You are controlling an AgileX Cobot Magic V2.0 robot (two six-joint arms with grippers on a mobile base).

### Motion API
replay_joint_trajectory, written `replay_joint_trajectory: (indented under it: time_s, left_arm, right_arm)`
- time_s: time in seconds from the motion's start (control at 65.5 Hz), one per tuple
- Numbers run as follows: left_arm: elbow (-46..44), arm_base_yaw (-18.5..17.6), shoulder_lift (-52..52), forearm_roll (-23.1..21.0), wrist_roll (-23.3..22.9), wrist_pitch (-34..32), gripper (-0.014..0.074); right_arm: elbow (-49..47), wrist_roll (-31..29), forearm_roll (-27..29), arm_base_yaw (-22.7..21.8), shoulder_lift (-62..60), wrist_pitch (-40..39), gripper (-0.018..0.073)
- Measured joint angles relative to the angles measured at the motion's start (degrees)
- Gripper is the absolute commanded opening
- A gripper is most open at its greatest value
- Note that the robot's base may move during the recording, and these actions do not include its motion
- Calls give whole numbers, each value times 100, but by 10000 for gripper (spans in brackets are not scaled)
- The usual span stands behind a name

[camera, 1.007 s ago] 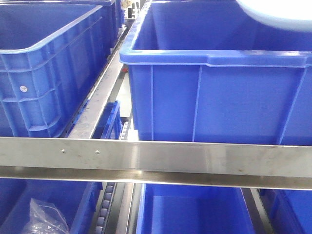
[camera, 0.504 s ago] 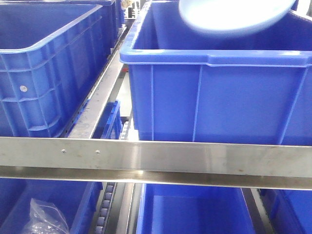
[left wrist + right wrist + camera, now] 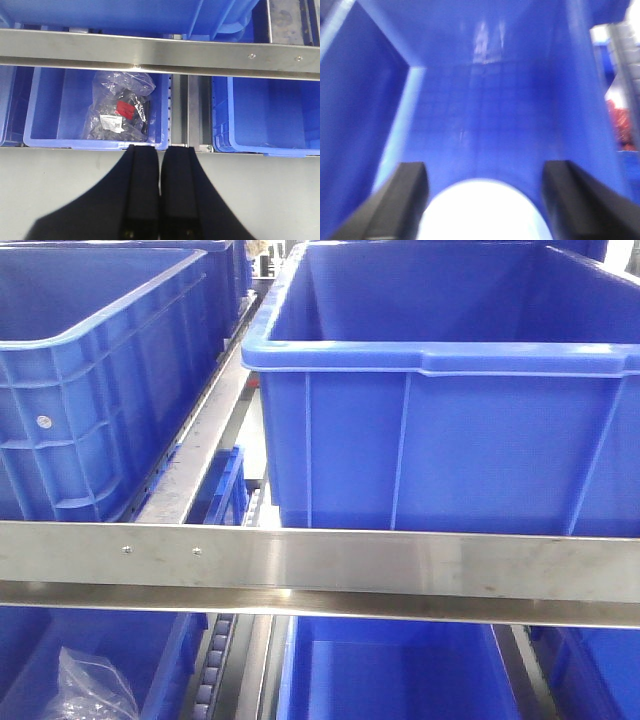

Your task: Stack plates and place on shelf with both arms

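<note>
One glossy plate (image 3: 482, 210) lies between my right gripper's (image 3: 484, 197) spread fingers (image 3: 402, 197), ungripped as far as I can tell, slippery and breakable, best pinched at the rim; left gripper (image 3: 160, 165) is clenched empty.

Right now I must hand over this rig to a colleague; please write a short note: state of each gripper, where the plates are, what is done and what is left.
Left gripper: shut, empty, fingers together, hanging in front of the steel shelf rail.
Right gripper: open, fingers wide apart, over the inside of a blue crate. A white plate lies below and between the fingers; the blur hides any contact.
Front view: no plate visible.
Done: cannot confirm stacking; only one plate shows.
Left: check the plate's position, find the second plate, then withdraw the right arm.
</note>
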Motion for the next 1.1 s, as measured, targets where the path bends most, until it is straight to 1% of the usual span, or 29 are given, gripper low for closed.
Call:
replay_joint_trajectory:
  time_s: [0.031,0.076,0.092,0.107,0.122,0.153,0.198,0.29,0.397,0.534,0.733,1.099]
  left_arm:
    - [0,0,0,0,0,0,82]
    - [0,0,0,0,0,0,82]
    - [0,0,0,0,0,0,82]
    - [0,0,0,0,0,0,82]
    - [0,0,0,0,0,0,82]
    - [0,0,0,0,0,0,82]
    - [0,0,0,0,0,0,82]
    - [0,0,0,0,0,0,82]
    - [0,0,0,0,0,0,82]
    - [0,0,0,0,0,0,82]
    - [0,0,0,0,0,0,82]
    - [0,0,0,0,0,0,82]
  right_arm:
    - [214,0,0,0,-252,0,355]
    - [556,0,0,0,-631,0,244]
    - [661,0,0,0,-745,0,162]
    - [824,0,0,0,-918,0,141]
    - [934,0,0,0,-1035,0,79]
    - [1222,0,0,0,-1337,0,28]
    - [1632,0,0,0,-1771,10,76]
    - [2362,0,0,0,-2555,0,46]
    - [3167,0,0,0,-3348,-72,48]
    - [3748,0,0,0,-3881,-248,48]
    - [4052,0,0,0,-3964,-271,48]
    - [4061,0,0,0,-3974,-260,48]
